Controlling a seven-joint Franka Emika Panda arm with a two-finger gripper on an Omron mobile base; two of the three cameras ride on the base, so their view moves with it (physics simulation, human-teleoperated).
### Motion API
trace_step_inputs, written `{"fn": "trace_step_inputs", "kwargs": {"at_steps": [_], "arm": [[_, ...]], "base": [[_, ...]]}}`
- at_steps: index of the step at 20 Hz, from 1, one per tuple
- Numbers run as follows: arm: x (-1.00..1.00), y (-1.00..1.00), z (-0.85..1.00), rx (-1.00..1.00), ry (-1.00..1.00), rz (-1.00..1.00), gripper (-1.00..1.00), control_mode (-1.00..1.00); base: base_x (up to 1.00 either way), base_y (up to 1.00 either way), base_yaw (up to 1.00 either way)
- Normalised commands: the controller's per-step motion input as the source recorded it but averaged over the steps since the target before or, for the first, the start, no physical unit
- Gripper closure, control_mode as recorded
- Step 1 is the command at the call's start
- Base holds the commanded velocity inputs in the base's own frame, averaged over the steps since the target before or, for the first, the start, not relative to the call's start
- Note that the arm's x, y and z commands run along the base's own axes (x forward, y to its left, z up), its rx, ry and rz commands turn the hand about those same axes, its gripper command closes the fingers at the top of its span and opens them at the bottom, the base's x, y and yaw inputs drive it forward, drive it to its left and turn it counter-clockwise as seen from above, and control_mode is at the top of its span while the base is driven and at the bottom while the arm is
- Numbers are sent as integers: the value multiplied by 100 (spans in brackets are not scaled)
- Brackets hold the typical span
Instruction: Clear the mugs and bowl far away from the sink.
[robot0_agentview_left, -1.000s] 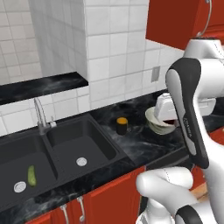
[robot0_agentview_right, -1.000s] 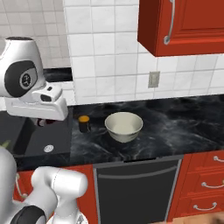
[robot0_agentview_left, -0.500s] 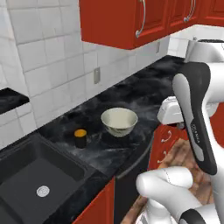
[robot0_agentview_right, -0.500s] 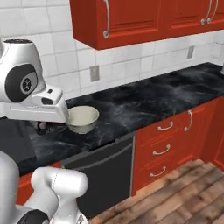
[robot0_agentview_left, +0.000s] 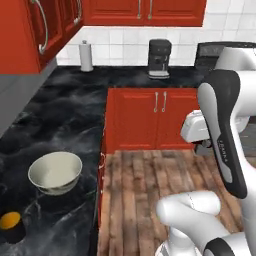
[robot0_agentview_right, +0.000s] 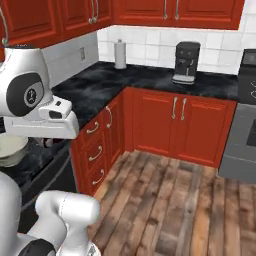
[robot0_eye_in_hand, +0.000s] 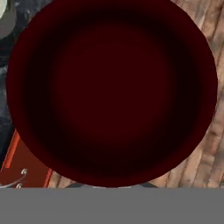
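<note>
One bowl (robot0_agentview_left: 55, 172) and one mug (robot0_agentview_left: 11, 224) on the counter (robot0_agentview_left: 65, 125); hand view adds a dark red cup (robot0_eye_in_hand: 111, 92), gripper pinching it.

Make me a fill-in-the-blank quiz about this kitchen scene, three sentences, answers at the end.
1. The cream bowl rests on the black ____.
2. The mug near the bowl is black outside and ____ inside.
3. On the far counter, the paper towel roll stands to the left of the ____ machine.

Missing words: counter; orange; coffee
</note>
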Motion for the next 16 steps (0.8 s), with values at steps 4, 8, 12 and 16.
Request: {"fn": "trace_step_inputs", "kwargs": {"at_steps": [4,8,12,16], "arm": [[0,0,0,0,0,0,100,100],[0,0,0,0,0,0,100,100],[0,0,0,0,0,0,100,100],[0,0,0,0,0,0,100,100]], "base": [[0,0,-100],[0,0,-100],[0,-1,-98],[0,-7,-94]]}}
